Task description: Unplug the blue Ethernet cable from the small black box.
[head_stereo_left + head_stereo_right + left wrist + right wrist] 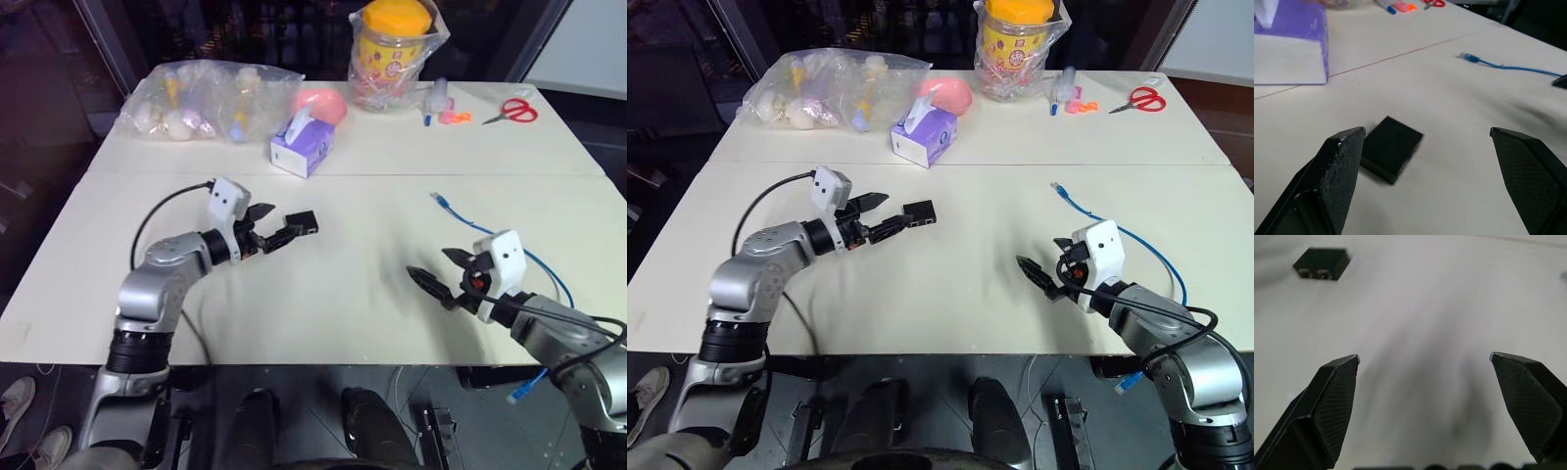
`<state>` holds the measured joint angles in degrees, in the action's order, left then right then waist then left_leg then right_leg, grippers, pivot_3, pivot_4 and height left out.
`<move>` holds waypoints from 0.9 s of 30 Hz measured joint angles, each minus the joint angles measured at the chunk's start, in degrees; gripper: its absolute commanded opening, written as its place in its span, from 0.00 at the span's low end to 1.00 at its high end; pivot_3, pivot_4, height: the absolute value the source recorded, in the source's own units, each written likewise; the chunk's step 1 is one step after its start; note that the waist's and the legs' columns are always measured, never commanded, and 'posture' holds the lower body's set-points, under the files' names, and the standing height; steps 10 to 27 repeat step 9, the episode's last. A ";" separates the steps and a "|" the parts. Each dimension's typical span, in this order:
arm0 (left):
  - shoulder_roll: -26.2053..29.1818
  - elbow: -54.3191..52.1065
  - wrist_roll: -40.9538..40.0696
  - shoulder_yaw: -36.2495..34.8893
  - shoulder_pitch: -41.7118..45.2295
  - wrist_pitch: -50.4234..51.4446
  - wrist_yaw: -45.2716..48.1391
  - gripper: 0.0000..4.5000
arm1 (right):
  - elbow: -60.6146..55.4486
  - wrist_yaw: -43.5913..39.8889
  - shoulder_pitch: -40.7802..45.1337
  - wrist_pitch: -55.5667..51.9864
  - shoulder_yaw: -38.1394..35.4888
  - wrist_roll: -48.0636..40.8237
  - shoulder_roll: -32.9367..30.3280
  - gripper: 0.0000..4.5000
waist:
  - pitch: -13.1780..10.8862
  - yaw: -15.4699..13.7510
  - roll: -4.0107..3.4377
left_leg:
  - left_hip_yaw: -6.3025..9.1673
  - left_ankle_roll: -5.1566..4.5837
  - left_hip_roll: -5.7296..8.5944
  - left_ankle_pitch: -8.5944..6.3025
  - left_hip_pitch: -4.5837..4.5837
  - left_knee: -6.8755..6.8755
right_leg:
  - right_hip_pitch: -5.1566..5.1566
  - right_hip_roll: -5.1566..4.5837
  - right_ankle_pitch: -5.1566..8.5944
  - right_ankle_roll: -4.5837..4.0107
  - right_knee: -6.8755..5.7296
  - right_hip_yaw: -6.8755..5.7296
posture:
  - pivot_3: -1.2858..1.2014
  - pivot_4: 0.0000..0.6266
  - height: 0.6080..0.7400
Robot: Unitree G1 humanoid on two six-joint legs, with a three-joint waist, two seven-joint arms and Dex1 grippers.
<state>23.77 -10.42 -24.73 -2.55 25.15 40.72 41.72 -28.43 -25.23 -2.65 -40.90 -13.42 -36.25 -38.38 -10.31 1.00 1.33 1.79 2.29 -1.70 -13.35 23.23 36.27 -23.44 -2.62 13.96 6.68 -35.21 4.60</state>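
Since the blue Ethernet cable point(509, 245) lies unplugged at the frame's right and the small black box point(301, 223) sits loose mid-desk point(333, 304), you see the left gripper point(266, 227) and right gripper point(438, 272) released, holding nothing.

Left gripper point(271, 224) fingers spread, right gripper point(437, 272) likewise

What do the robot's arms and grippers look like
Both arms are silver-grey metal with black joints. Each ends in a white block at the wrist and a gripper of two black, pointed fingers with cross-hatched pads: left gripper, right gripper. A black cable loops to the left wrist; black cables run along the right forearm.
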 measured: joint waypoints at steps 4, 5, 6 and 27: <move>1.74 -2.46 -2.18 -0.11 -0.77 2.87 -0.12 0.94 | -0.99 -0.84 -0.39 -0.14 -2.67 -0.15 -0.20 1.00 | 0.00 -0.08 0.02 | 0.01 0.00 0.00 0.00 -0.02 0.00 | 0.01 0.01 0.00 -0.02 0.00 -0.01 | 0.52 0.24 1.00; 2.51 -2.61 -2.56 -0.28 -0.82 3.33 -0.01 0.94 | -1.33 -1.10 -0.65 -0.46 -3.46 -0.54 -0.38 1.00 | 0.00 -0.07 0.02 | 0.01 0.00 0.00 0.00 -0.01 -0.03 | -0.01 0.02 0.01 -0.02 0.00 -0.01 | 0.52 0.24 1.00; 3.39 -2.62 -2.96 -0.71 -0.82 3.66 0.03 0.94 | -1.77 -1.25 -0.99 -0.79 -4.23 -0.89 -0.82 1.00 | 0.00 -0.09 0.02 | 0.01 0.00 0.00 0.00 -0.01 -0.05 | -0.01 0.02 0.01 -0.02 0.01 -0.01 | 0.52 0.24 1.00; 4.53 -2.61 -3.60 -1.96 -0.80 3.73 0.01 0.94 | -2.35 -1.65 -1.32 -1.23 -5.93 -1.10 -1.15 1.00 | 0.00 -0.08 0.02 | 0.00 0.00 0.00 0.00 -0.01 -0.07 | -0.01 0.02 0.01 -0.02 0.04 -0.01 | 0.52 0.24 1.00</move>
